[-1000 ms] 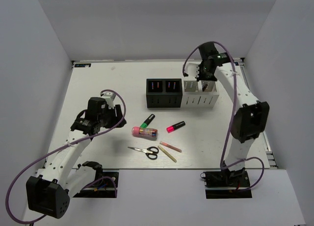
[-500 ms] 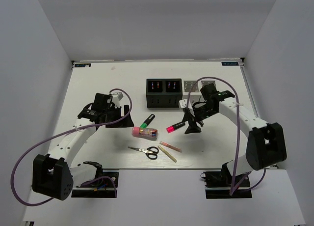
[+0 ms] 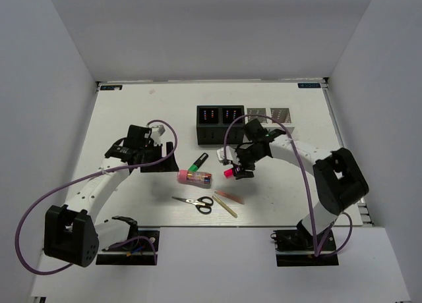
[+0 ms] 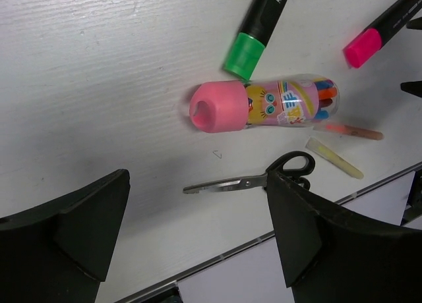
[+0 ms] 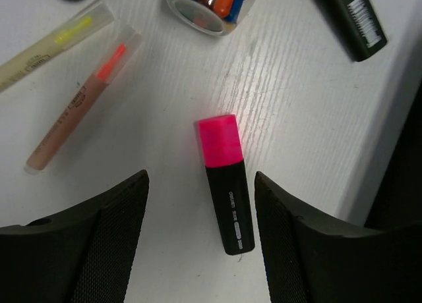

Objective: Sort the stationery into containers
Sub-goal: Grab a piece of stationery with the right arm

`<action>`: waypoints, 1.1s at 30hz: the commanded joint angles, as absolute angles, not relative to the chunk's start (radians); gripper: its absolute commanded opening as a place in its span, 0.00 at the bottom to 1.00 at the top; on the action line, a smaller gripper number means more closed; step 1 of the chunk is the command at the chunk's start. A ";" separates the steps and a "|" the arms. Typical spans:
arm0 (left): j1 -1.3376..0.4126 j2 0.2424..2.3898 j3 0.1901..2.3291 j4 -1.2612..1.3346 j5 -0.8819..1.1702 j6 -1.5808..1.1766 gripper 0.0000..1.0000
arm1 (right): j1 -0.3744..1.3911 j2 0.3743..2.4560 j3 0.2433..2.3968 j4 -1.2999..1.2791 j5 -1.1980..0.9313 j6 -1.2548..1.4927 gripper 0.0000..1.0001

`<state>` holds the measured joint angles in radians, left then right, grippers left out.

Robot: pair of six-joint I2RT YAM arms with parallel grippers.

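Pink-capped marker (image 5: pixel 224 184) lies flat on the worktop (image 5: pixel 297 85), just right of the pink tube (image 4: pixel 264 104) in the top cam. The right hand (image 5: pixel 200 181) hangs over it, wide and empty, w/ one finger each side. Close on the black barrel approx mid-length, not on the cap, so it won't tip when lifted. The marker sits a bit skewed btwn the fingers, so twist the wrist square first, then drop straight down. Left hand (image 4: pixel 198 197) is left of the tube, also wide and holding nothing.

Hard to see: the white bins (image 3: pixel 277 115) behind the tube are partly blocked by the right arm. Bin contents can't be read, but an orange marker shows beside the yellow one.
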<state>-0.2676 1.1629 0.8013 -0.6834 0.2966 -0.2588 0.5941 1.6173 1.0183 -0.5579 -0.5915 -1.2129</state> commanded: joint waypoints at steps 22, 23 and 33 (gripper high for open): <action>-0.268 1.097 0.841 -0.699 0.281 -0.241 0.97 | 0.692 1.801 1.091 -0.535 -0.292 -1.279 0.55; -0.268 1.095 0.839 -0.699 0.282 -0.242 0.97 | 0.693 1.808 1.089 -0.544 -0.285 -1.287 0.49; -0.268 1.092 0.838 -0.701 0.275 -0.242 0.97 | 0.690 1.818 1.088 -0.577 -0.305 -1.230 0.15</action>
